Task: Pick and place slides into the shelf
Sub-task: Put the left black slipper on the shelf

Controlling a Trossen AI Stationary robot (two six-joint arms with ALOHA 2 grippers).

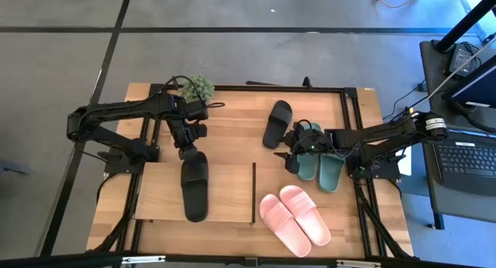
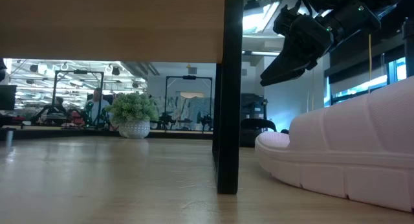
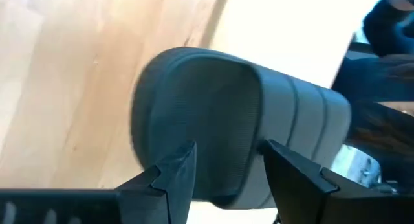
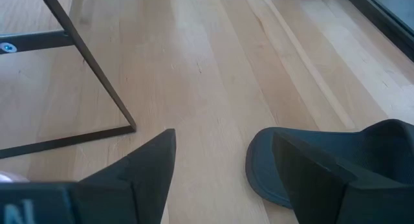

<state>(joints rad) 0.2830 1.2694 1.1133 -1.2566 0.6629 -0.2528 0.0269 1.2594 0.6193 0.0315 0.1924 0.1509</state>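
Grey floor around a large light-wood tabletop [image 1: 232, 136], with a small potted green plant [image 1: 198, 87] at its far edge. On the left half, a low light-wood shelf top board [image 1: 159, 194] along the near edge, carrying one black rubber slide [image 1: 194, 188]. Left gripper [image 1: 190, 150] at that slide's far end, fingers [image 3: 169, 179] parted around the toe, not clenched. Risk here: dragging the slide off the board on retreat. Near the table's middle, a second black rubber slide [image 1: 277, 122] lying loose. Right gripper [image 1: 293, 150] just beside it, open, above the light teal slides [image 1: 322, 167]. Risk: a shallow toe grasp slipping. Light pink slides [image 1: 294, 214] near the front edge, untouched.
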